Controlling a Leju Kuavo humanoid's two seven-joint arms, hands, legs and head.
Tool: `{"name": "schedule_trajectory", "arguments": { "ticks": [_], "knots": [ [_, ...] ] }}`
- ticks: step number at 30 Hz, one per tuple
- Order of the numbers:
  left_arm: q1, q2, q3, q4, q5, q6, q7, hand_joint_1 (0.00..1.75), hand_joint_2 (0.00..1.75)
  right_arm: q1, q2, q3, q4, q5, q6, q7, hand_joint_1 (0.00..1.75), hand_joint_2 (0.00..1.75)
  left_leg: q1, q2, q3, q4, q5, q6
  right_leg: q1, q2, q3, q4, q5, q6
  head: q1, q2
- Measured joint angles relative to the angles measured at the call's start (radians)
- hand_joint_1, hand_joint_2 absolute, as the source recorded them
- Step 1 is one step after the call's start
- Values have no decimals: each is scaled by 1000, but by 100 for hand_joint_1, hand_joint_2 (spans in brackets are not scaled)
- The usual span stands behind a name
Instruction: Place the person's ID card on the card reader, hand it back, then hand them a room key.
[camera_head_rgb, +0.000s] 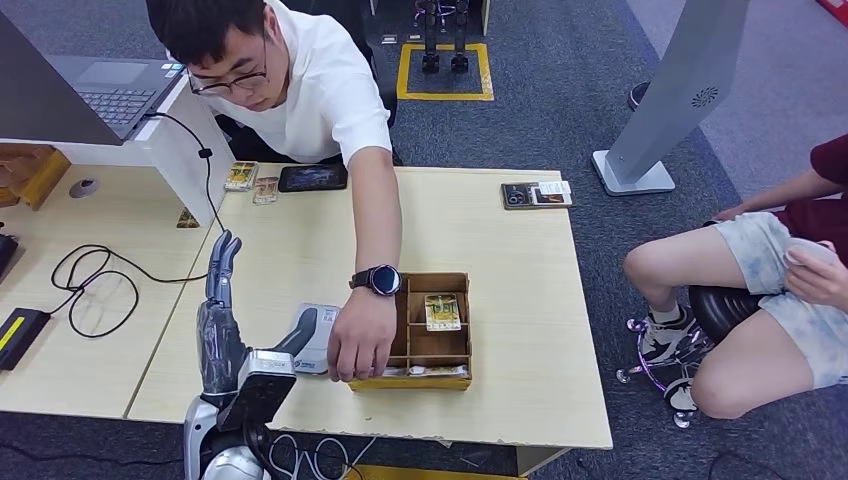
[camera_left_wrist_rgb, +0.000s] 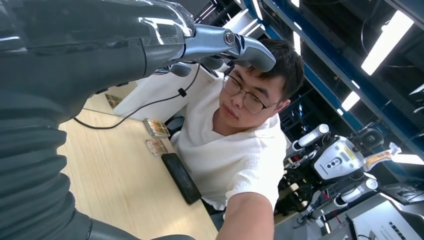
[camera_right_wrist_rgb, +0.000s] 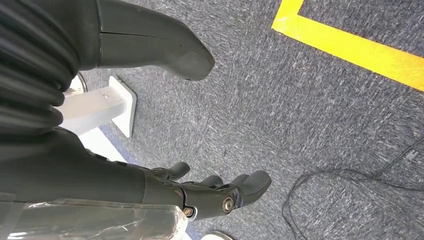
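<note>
Card reader (camera_head_rgb: 318, 338) sits near table's front edge w/ person's hand (camera_head_rgb: 360, 345) beside it, at box (camera_head_rgb: 436, 355); no ID card visible on it. Left hand (camera_head_rgb: 222, 310) raised, fingers straight, empty. Right hand (camera_right_wrist_rgb: 215, 192) hangs loose, empty. Task prob. barely begun.

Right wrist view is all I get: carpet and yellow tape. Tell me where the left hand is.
Observer: The left hand is raised above the table, fingers extended, holding nothing.
Operator: Report the person.
Observer: The person's hand rests on the wooden box at its front corner, beside the card reader.
Operator: Give me the box's contents.
Observer: A patterned card lies in one compartment.
</note>
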Motion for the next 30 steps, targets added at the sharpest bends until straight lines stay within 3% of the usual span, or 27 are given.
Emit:
{"name": "schedule_trajectory", "arguments": {
  "ticks": [14, 30],
  "knots": [
    [7, 1, 0, 0, -25, -1, 15, 0, 175, 7, 0, 9, -1, -29, 5, 10, 0, 175, 0, 0, 0, 0, 0, 0, 0, 0, 0, 0, 0, 0, 0, 0],
    [31, 12, 0, 0, -161, 10, 66, 0, 175, 24, 0, 37, -10, -66, 16, 36, 0, 175, 0, 0, 0, 0, 0, 0, 0, 0, 0, 0, 0, 0, 0, 0]
  ]
}}
